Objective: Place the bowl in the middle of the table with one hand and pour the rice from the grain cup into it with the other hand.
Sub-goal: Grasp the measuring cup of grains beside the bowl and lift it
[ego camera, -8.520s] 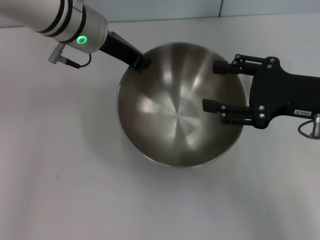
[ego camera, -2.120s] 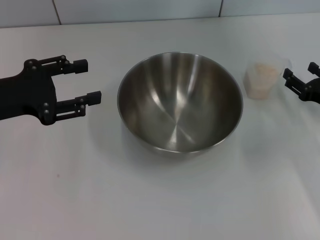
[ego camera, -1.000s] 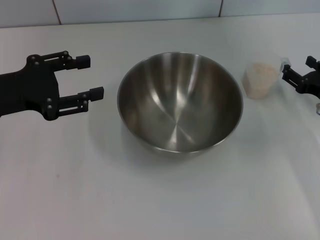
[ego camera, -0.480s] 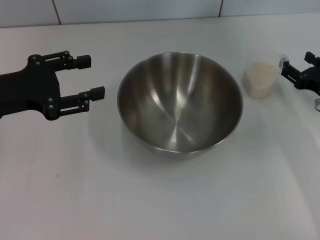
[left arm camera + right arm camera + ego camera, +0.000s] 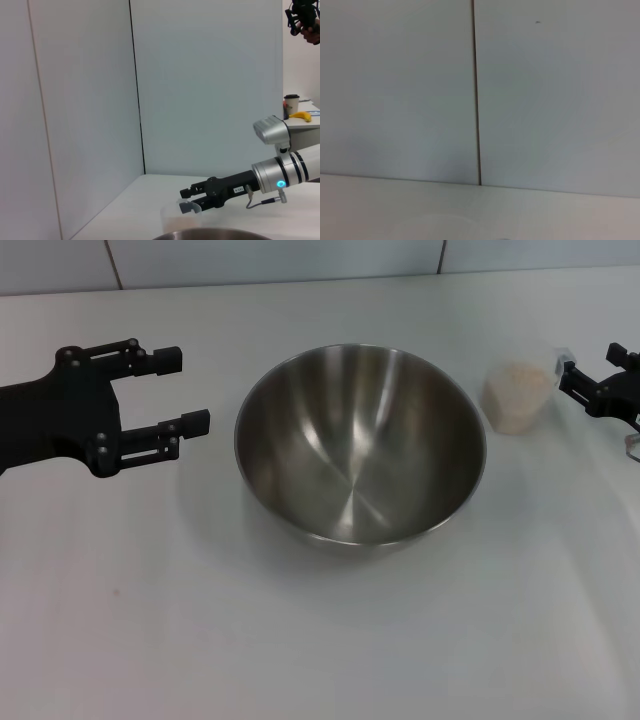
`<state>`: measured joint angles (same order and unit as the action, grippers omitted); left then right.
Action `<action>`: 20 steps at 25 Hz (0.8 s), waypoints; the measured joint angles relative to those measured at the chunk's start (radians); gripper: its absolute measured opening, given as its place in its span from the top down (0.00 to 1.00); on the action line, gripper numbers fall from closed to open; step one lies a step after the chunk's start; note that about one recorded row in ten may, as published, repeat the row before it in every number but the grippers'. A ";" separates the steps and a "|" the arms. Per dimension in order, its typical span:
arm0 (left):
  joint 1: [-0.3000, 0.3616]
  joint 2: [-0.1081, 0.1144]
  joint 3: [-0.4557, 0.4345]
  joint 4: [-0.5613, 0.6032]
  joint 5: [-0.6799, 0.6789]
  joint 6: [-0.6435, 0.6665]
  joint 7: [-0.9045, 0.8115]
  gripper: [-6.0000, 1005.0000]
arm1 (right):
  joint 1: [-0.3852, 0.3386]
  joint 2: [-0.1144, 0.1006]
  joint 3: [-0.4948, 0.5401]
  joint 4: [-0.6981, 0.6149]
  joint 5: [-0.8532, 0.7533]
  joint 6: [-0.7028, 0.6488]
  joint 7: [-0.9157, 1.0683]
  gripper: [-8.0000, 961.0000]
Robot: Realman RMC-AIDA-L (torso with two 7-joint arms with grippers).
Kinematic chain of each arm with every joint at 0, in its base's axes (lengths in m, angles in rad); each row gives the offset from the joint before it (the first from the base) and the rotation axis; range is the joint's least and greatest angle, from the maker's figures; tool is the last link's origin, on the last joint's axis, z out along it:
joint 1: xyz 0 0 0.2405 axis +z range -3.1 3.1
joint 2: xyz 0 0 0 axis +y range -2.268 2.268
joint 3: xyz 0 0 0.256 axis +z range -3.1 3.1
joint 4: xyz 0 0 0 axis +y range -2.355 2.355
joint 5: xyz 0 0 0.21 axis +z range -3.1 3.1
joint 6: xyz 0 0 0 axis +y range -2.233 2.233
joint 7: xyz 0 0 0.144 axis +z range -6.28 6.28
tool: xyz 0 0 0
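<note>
Our right claw (image 5: 590, 380) sits at the right edge of the head view, its fingers still open at the handle tab of the grain cup (image 5: 519, 395), which holds rice (image 5: 518, 381) and stands on the counter (image 5: 320, 640), just right of the bowl (image 5: 360, 445). We see the same reach from the left wrist view, claw (image 5: 187, 199) at cup (image 5: 172, 220). Our left claw (image 5: 180, 390) hangs wide apart and empty, left of the bowl, which stands mid-counter.

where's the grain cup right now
In the head view the grain cup stands on the table on the robot's right, between the bowl and the right hand, whose fingertips reach its rim.
</note>
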<state>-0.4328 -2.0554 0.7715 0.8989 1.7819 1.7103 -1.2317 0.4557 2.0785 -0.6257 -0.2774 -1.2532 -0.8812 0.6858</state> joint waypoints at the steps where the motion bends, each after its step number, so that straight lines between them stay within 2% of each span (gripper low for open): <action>1: -0.001 0.000 0.000 0.000 0.001 -0.002 0.000 0.31 | 0.000 0.000 0.000 0.000 0.000 0.000 0.000 0.27; 19: -0.004 0.002 0.000 0.000 0.006 -0.010 0.000 0.31 | 0.018 0.000 -0.028 0.004 -0.010 0.026 -0.019 0.38; 20: -0.004 0.002 0.000 0.000 0.006 -0.010 0.000 0.31 | 0.019 0.000 -0.028 0.004 -0.010 0.026 -0.020 0.44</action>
<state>-0.4373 -2.0531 0.7716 0.8989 1.7883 1.7004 -1.2317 0.4742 2.0783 -0.6535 -0.2733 -1.2635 -0.8551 0.6663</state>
